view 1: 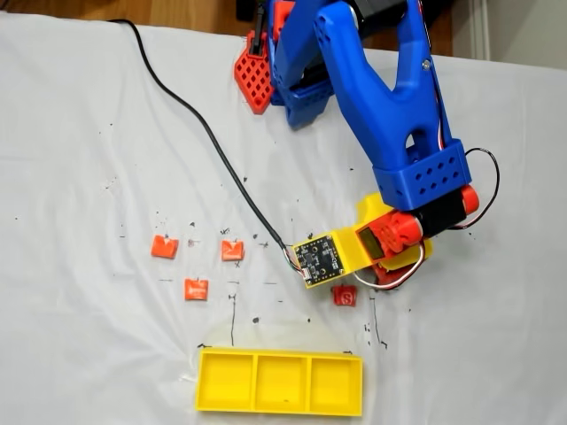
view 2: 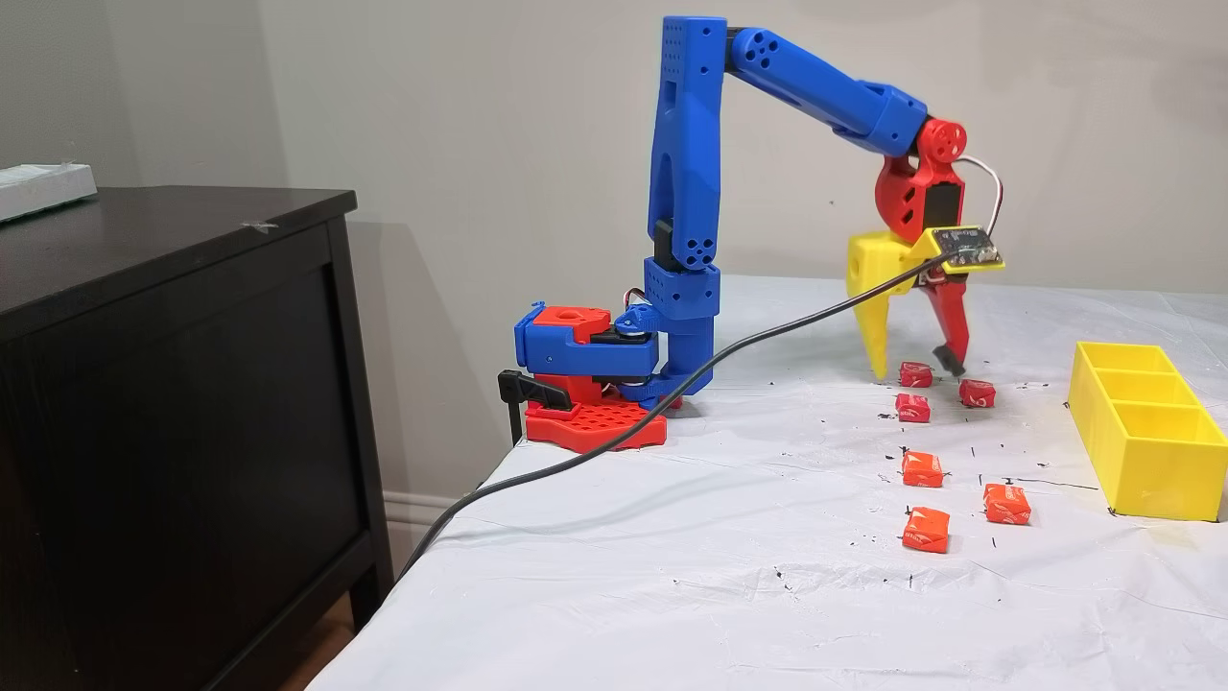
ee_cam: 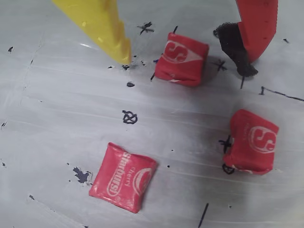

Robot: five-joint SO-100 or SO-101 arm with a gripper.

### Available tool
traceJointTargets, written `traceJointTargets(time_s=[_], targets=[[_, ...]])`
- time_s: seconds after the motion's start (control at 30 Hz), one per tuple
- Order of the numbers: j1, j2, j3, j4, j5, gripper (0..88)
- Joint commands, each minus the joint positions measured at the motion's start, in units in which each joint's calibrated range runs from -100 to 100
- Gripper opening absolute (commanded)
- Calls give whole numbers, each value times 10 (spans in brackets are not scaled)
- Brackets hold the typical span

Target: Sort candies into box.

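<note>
My gripper (ee_cam: 186,64) is open, low over the cloth, its jaws on either side of one red candy (ee_cam: 181,58). The yellow finger (ee_cam: 114,38) stands to that candy's left and the red finger (ee_cam: 254,28), with its black pad, to its right; neither touches it. Two more red candies (ee_cam: 251,141) (ee_cam: 123,176) lie nearer in the wrist view. In a fixed view the gripper (view 2: 916,369) stands over the red candies (view 2: 912,407), with three orange candies (view 2: 922,468) closer to the camera. The yellow box (view 2: 1146,427) sits to the right, and all three of its compartments (view 1: 279,382) look empty.
A black cable (view 1: 204,133) runs across the white cloth to the camera board on the wrist. The arm's red and blue base (view 2: 590,384) is clamped at the table's edge. A dark cabinet (view 2: 173,384) stands beside the table. Ink marks dot the cloth.
</note>
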Motion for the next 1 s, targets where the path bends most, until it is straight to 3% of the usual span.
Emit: traceJointTargets(time_s=[0.0,0.3,0.47,0.67,0.97], targets=[[4,-2,-24,-5,3,276],[0,4,-12,-27,14,196],[-7,-10,7,-32,19,3],[5,-56,-9,-20,20,2],[100,-148,-179,25,13,2]])
